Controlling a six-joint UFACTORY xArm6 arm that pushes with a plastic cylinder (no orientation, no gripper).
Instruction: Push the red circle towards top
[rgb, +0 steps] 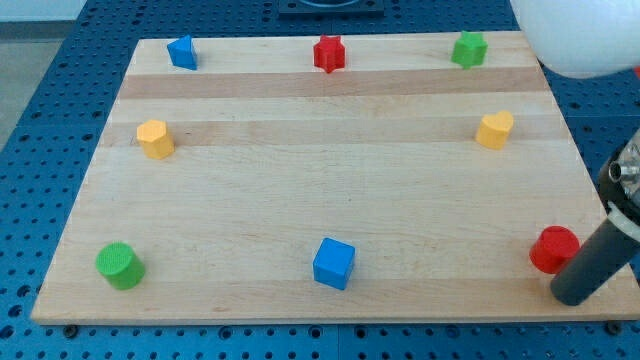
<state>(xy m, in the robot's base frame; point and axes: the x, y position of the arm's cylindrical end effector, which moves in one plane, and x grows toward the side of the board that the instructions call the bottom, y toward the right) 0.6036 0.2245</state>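
Red circle (553, 249): at bench (330, 180) bottom-right corner, my tip (570, 296) just below-right of it, no hand fitted so no grip state; push toward top not visibly begun, whole travel left.

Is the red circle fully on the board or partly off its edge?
On the board: the red circle sits inside the board's right edge, my tip beside it.

A: Where's the rod?
B: Comes in from the view's right edge, slanting down and to the left. Dark, straight.
A: And my tip (572, 296)?
B: Down in the view's bottom right corner, at the rod's lower end. Arm's upper joint is cut off by the frame.
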